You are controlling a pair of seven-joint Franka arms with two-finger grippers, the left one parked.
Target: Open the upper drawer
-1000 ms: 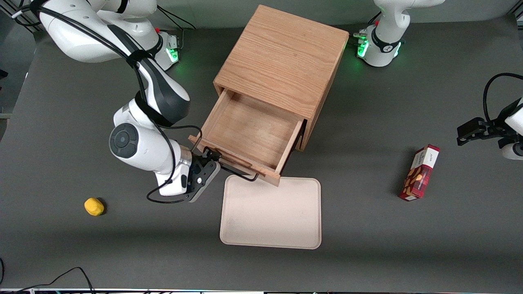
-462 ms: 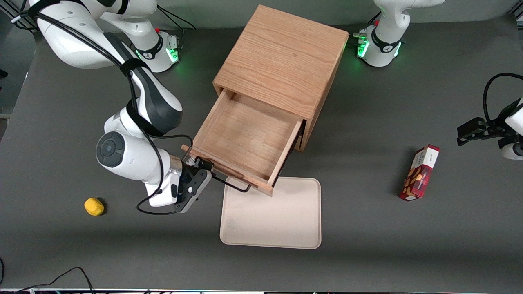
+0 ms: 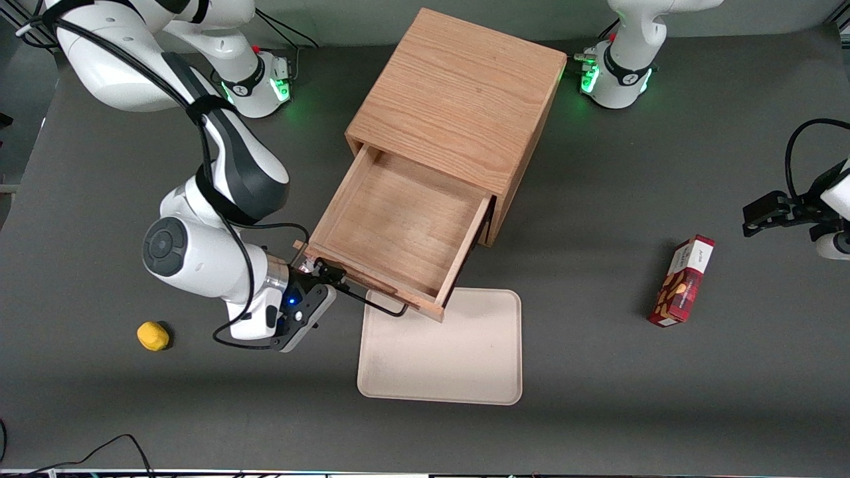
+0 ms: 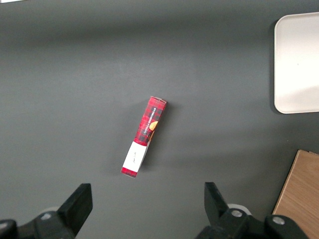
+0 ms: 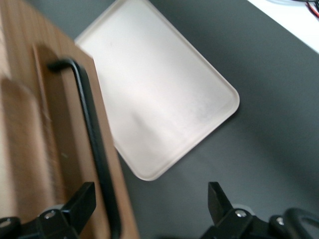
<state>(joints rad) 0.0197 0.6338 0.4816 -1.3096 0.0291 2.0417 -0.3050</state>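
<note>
The oak cabinet stands at the middle of the table. Its upper drawer is pulled well out toward the front camera and is empty inside. The thin black wire handle runs along the drawer's front. My right gripper is at the handle's end toward the working arm's end of the table. In the right wrist view the gripper is open, with the handle passing between the fingers close to one finger. The lower drawer is hidden under the upper one.
A beige tray lies on the table just in front of the open drawer, also in the right wrist view. A small yellow object lies near the working arm. A red box lies toward the parked arm's end.
The drawer slid further out of the cabinet during the first half second, then stayed still. The right arm's wrist kept moving a little toward the working arm's end of the table.
</note>
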